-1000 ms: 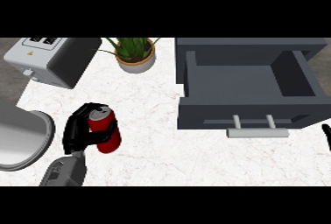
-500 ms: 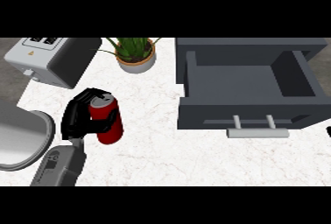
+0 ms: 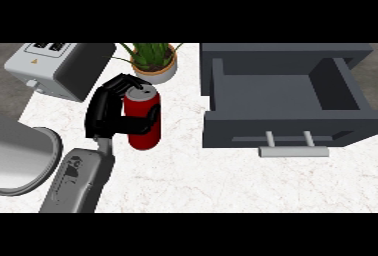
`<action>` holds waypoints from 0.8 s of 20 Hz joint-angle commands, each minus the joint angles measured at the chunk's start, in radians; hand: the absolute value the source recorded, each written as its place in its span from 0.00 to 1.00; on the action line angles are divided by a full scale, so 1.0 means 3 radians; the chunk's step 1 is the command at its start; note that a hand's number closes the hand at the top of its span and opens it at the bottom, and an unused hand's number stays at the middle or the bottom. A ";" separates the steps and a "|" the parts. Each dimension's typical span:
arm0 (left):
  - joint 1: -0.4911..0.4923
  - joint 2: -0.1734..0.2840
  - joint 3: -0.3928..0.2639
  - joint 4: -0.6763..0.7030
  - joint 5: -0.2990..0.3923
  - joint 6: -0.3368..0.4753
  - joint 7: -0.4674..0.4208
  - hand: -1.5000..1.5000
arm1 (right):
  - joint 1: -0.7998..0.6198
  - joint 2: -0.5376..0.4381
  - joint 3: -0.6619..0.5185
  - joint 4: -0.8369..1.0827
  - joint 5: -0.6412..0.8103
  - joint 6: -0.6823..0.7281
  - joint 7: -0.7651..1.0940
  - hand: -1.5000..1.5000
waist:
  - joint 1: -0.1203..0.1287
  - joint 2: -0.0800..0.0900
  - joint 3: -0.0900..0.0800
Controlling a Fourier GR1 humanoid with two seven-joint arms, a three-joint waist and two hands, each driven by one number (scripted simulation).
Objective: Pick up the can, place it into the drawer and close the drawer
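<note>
**Can in left hand, transfer to drawer pending**

Nearest: left forearm enters from the lower edge, beside a grey round vessel at the view's left. Left hand is clamped on the red can, fingers over its top and thumb across its side. Can sits left of the open drawer, well apart from it. Right hand not visible.

Farther: toaster and potted plant just behind the can.

Judgement: carry step. Move the can rightward, high enough to clear the drawer's left wall, keep it away from the plant, and release over the bare drawer floor. The handle stays free for closing.
</note>
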 commanded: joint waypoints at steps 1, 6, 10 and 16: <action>-0.0248 -0.0080 -0.0149 -0.0276 -0.0106 0.0122 0.0512 1.00 | -0.0232 -0.0126 -0.0201 0.0296 -0.0081 0.0051 -0.0122 0.00 | 0.0015 0.0002 0.0001; -0.0965 -0.0221 -0.0220 0.0188 -0.0281 0.0388 0.0628 1.00 | -0.0281 -0.0096 -0.0137 0.0210 0.0004 -0.0003 0.0025 0.00 | -0.0016 0.0010 0.0000; -0.1180 -0.0225 -0.0277 0.0029 -0.0356 0.0452 0.0924 1.00 | -0.0013 0.0045 -0.0089 0.0165 0.0074 0.0069 -0.0167 0.00 | -0.0009 0.0002 0.0001; -0.2016 -0.0226 -0.0381 0.0594 -0.0186 0.0844 0.1052 1.00 | -0.0226 -0.0067 -0.0190 0.0211 -0.0068 0.0086 0.0014 0.00 | -0.0042 0.0010 0.0001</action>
